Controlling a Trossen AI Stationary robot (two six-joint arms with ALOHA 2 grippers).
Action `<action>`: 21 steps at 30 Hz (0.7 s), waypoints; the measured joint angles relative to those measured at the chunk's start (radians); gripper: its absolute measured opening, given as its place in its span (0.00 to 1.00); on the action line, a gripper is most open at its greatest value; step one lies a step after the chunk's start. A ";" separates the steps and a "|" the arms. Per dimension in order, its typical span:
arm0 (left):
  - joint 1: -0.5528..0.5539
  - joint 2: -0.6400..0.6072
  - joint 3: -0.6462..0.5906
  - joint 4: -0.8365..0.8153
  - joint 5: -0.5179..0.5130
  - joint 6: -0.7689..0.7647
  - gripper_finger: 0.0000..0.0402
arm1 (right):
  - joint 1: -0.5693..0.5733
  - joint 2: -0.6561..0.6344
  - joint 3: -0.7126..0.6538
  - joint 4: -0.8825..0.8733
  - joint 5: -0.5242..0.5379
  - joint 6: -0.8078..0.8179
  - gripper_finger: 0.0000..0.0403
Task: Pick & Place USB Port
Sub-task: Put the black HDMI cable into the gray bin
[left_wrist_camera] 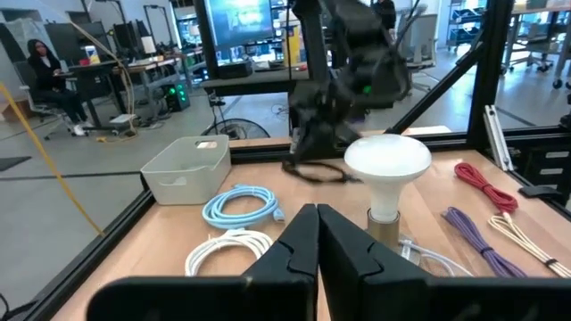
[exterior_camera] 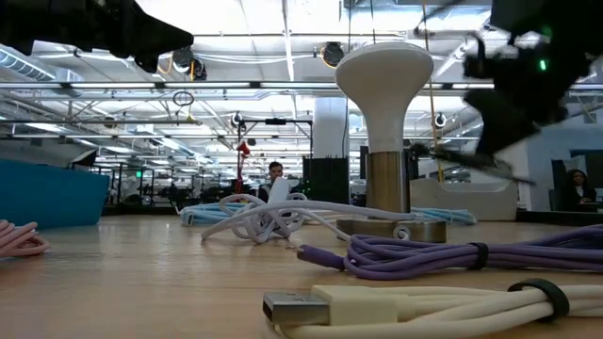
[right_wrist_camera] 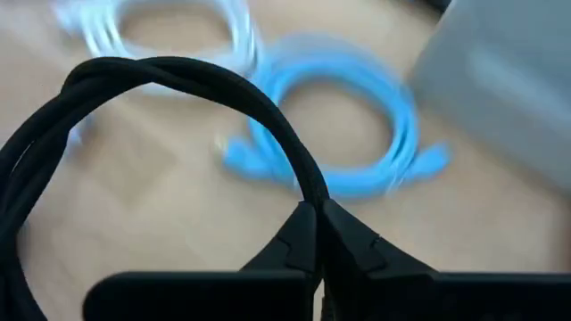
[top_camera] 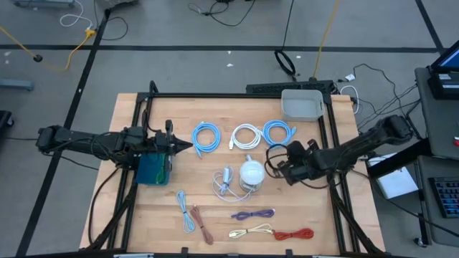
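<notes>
Right gripper (top_camera: 277,169): clamped on a coiled black cable (right_wrist_camera: 178,85), lifted just beside the white bulb-shaped lamp (top_camera: 252,172).
Left gripper (top_camera: 188,147): fingers pressed together, holding nothing, above the teal bin (top_camera: 153,170).
Grey bin (top_camera: 302,104): at the table's (top_camera: 337,222) far edge, beyond the blue cable coils (top_camera: 277,132).

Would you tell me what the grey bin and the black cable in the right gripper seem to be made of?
Grey bin: probably moulded plastic, matte, with smooth rounded walls. Black cable: likely rubber or PVC sheathing, slightly glossy, bending in a loop from the shut right gripper.
</notes>
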 joint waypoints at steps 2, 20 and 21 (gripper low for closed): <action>0.000 0.000 0.000 0.000 0.000 0.000 0.01 | 0.011 0.000 0.056 -0.075 0.089 0.032 0.00; 0.000 0.000 0.000 -0.021 -0.008 -0.015 0.04 | -0.431 0.043 0.149 -0.060 0.601 -0.084 0.00; 0.000 0.000 0.000 -0.021 -0.009 -0.015 0.04 | -0.461 0.043 0.149 -0.045 0.608 -0.112 0.00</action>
